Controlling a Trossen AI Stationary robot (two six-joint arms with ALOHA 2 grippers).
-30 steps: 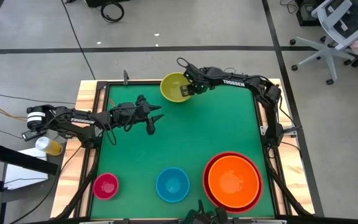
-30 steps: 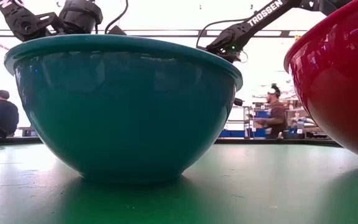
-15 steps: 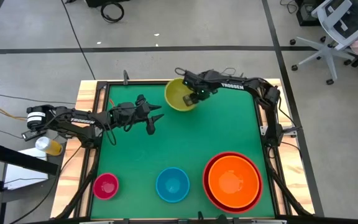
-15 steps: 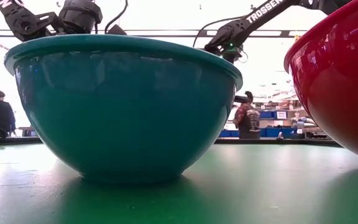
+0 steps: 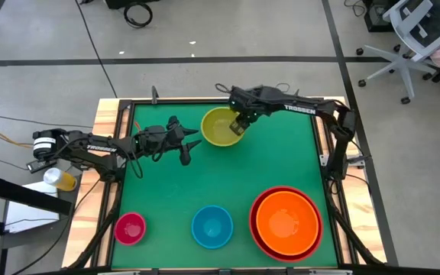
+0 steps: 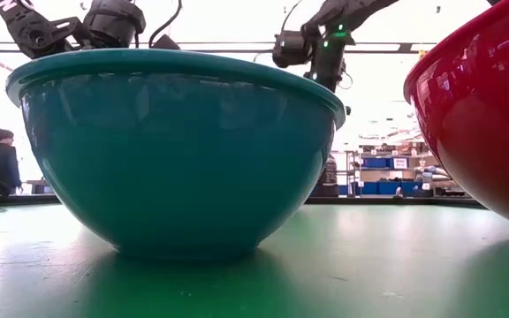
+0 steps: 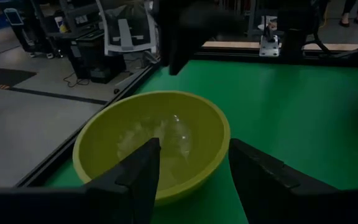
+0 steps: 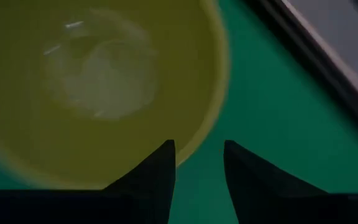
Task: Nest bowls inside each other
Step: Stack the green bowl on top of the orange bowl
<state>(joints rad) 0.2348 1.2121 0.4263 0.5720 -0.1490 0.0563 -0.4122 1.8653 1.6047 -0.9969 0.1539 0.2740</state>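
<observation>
Yellow-green bowl [image 5: 221, 127] has slid nearward from the tabletop's [image 5: 266, 164] far edge, right claw [image 5: 237, 124] above its right rim; orange bowl [image 5: 285, 221] lies near-right; left claw [image 5: 190, 147] wide, idle.

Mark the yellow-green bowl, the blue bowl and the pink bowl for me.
Round yellow-green plastic bowl [image 5: 218, 127], high view, inner floor.
Round blue plastic bowl [image 5: 211, 226], high view, inner floor.
Small round pink plastic bowl [image 5: 130, 228], high view, inner floor.
</observation>
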